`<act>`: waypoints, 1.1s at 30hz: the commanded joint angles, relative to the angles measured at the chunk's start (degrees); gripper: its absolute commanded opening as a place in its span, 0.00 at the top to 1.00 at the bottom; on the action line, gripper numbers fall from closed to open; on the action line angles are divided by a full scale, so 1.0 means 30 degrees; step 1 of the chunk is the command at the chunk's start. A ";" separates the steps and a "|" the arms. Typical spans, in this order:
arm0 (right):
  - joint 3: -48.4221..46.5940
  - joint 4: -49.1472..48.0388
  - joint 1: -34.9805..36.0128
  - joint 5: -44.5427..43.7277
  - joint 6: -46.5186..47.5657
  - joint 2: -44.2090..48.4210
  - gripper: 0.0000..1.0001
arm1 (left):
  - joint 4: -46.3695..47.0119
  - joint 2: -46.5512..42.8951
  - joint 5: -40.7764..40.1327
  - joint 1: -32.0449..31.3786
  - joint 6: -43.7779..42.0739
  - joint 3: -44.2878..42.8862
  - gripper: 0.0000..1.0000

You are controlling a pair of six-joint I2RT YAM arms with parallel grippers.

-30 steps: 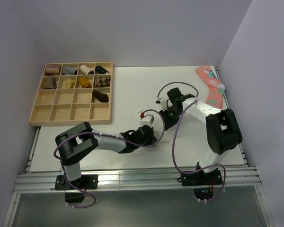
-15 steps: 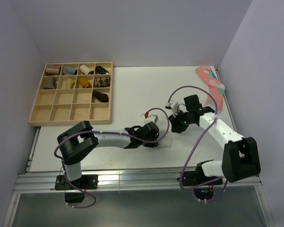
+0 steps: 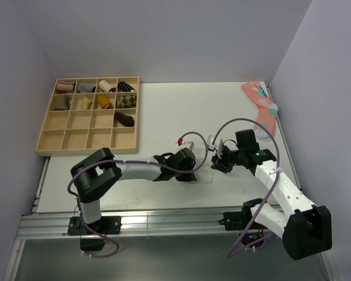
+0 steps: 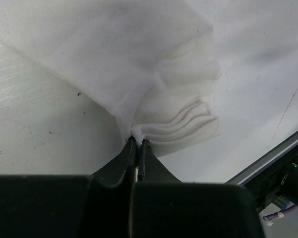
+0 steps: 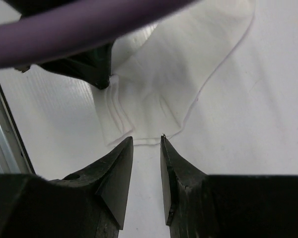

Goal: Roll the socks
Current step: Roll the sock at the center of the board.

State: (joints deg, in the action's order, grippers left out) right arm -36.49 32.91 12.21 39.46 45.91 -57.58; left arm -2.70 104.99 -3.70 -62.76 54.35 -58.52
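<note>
Left gripper (image 4: 138,143) clamped on sock (image 4: 154,74) hem, right gripper (image 5: 147,144) parted beside it.
Catch every layer, keep hem taut while rolling.

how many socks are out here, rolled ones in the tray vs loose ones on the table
rolled socks in the wooden tray: 9
pink sock, loose and flat: 1
white sock, loose: 1
total: 11
</note>
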 commanded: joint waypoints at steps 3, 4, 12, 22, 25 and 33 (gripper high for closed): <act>0.0327 0.1159 -0.0027 0.1757 0.3122 0.0796 0.63 | -0.1649 0.0920 0.1059 0.0324 0.0078 -0.0502 1.00; 0.0356 0.1479 0.0119 0.1758 0.3443 0.0738 0.63 | -0.1678 0.0921 0.1059 0.0383 0.0107 -0.0502 1.00; 0.1731 0.1251 0.2490 0.0032 0.4853 0.0180 0.64 | -0.2352 0.1711 0.2259 0.0881 0.0282 -0.1439 1.00; 0.2906 -0.1153 0.4193 -0.1552 0.4852 -0.0140 0.68 | -0.3553 0.3001 0.2991 0.1350 -0.0303 -0.3343 1.00; 0.2730 -0.1154 0.4280 -0.1991 0.5028 -0.0608 0.68 | -0.3611 0.3119 0.3110 0.1497 -0.0303 -0.3432 1.00; 0.2378 -0.0948 0.4573 -0.2870 0.5263 -0.1226 0.68 | -0.3729 0.3177 0.3315 0.1643 -0.0508 -0.3491 1.00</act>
State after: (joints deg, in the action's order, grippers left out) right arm -27.99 30.11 25.04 33.47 60.55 -60.64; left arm -8.99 112.16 7.94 -58.17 55.16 -68.51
